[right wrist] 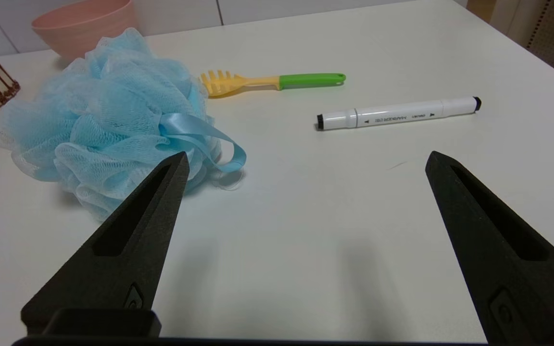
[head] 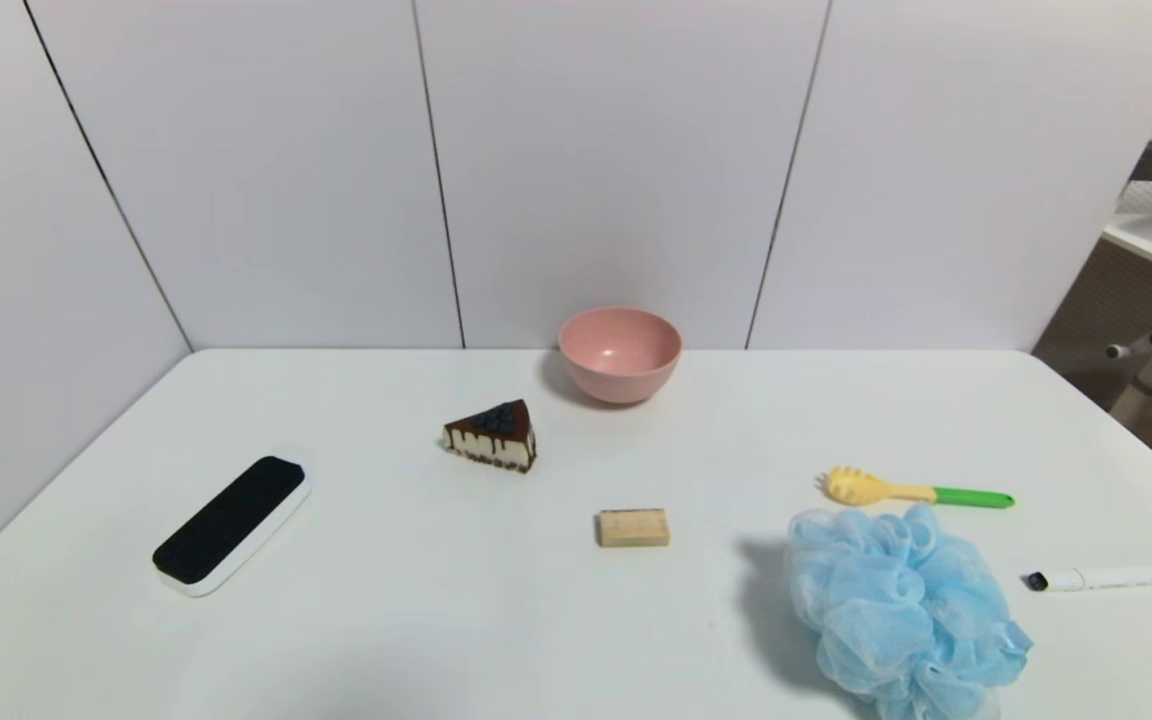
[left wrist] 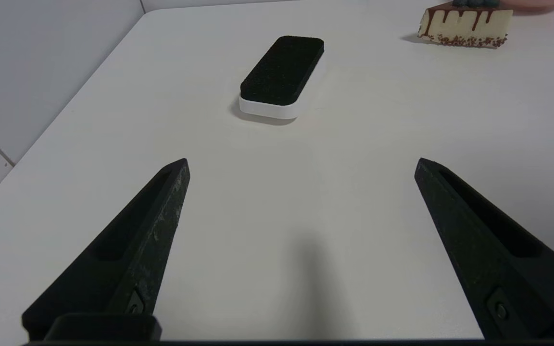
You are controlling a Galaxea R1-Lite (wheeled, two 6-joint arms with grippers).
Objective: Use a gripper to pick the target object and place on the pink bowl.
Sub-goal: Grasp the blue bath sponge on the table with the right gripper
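The light blue mesh bath pouf (head: 901, 610) lies at the near right of the white table, with a satin ribbon loop (right wrist: 209, 139) trailing from it. The pink bowl (head: 620, 353) stands upright and empty at the table's far middle, close to the wall. Neither arm shows in the head view. My right gripper (right wrist: 306, 161) is open above bare table, just short of the pouf (right wrist: 108, 120), touching nothing. My left gripper (left wrist: 301, 166) is open too, held low over the near left of the table with nothing between its fingers.
A chocolate cake slice (head: 492, 436) sits left of the bowl, a small wooden block (head: 633, 527) at mid-table. A black-topped eraser (head: 231, 522) lies at the left. A yellow fork with green handle (head: 911, 490) and a white marker (head: 1111, 577) lie near the pouf.
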